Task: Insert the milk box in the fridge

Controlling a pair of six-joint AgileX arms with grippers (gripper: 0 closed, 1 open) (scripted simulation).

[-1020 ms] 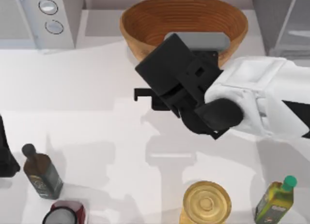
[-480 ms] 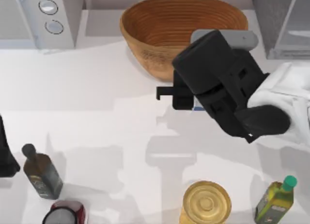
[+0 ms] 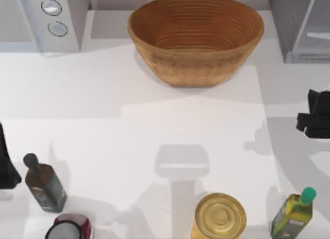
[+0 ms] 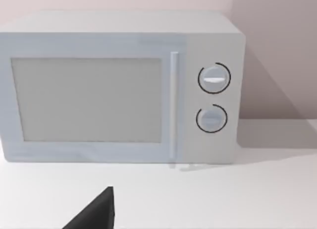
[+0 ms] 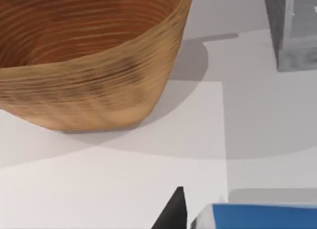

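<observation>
Right pincer now sits at the desk's right edge, just in front of the fridge in the back right corner; a second ago it hung over the middle of the desk beside the wicker basket, and half a second ago it was already partway across. That sweep towards the fridge suggests the carrying leg of the task is under way. In the right wrist view the blue top of the milk box lies right beside a dark finger, so the pincer appears to be pinching the carton, though the contact itself is out of frame. The fridge's speckled grey wall stands a little beyond it, with the carton not yet inside.

Left pincer is parked at the desk's left edge facing the white microwave; whether its fingers are spread I cannot tell.

White and smooth, the desk carries a dark bottle and a red-rimmed can at the front left, a yellow jar and a green-capped bottle at the front right. A pale wall stands behind.
</observation>
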